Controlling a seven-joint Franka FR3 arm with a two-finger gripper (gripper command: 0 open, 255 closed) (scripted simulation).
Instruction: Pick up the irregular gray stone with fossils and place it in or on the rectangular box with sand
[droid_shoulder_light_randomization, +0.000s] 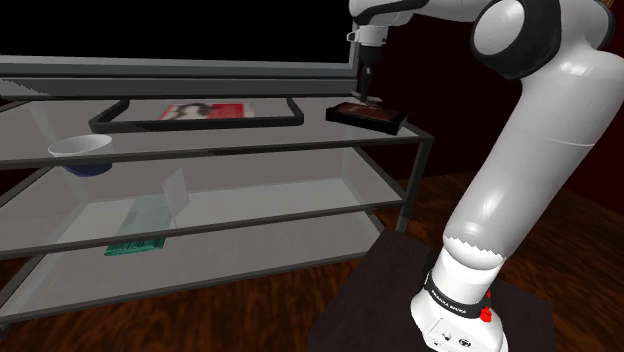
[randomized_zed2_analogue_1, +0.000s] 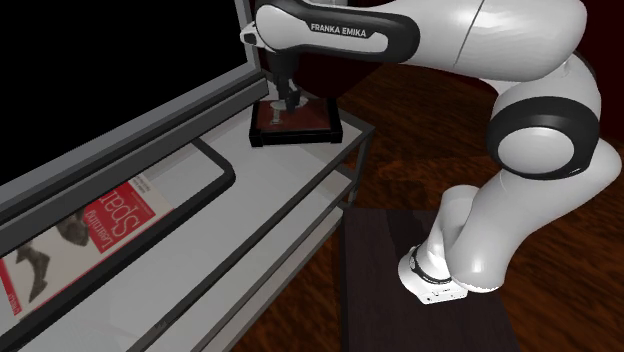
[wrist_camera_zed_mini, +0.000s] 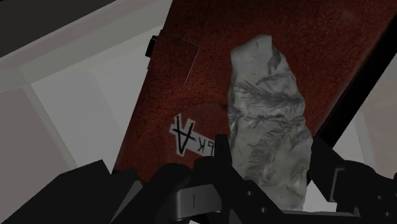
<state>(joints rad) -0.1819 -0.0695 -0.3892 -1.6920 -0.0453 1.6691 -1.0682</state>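
The gray stone (wrist_camera_zed_mini: 270, 127), irregular and marked with feathery fossil prints, is clasped between my two black fingers (wrist_camera_zed_mini: 219, 159). My gripper (wrist_camera_zed_mini: 270, 175) is shut on it. Right under it lies the rectangular black box (droid_shoulder_light_randomization: 385, 122) of red-brown sand (wrist_camera_zed_mini: 184, 108), at the end of the top glass shelf. In the shoulder view my gripper (droid_shoulder_light_randomization: 368, 93) points straight down over the box. The second exterior view has the gripper (randomized_zed2_analogue_1: 286, 102) just above the box (randomized_zed2_analogue_1: 297, 136), with the pale stone (randomized_zed2_analogue_1: 273, 113) low over the sand. I cannot tell whether the stone touches the sand.
A metal-framed glass shelf unit (droid_shoulder_light_randomization: 300, 145) carries a flat black tray (droid_shoulder_light_randomization: 120, 120) with a red-and-white magazine (droid_shoulder_light_randomization: 205, 112). A bowl (droid_shoulder_light_randomization: 82, 150) and a teal book (droid_shoulder_light_randomization: 135, 245) sit on lower shelves. Behind is a black area; the floor (droid_shoulder_light_randomization: 560, 250) is dark wood.
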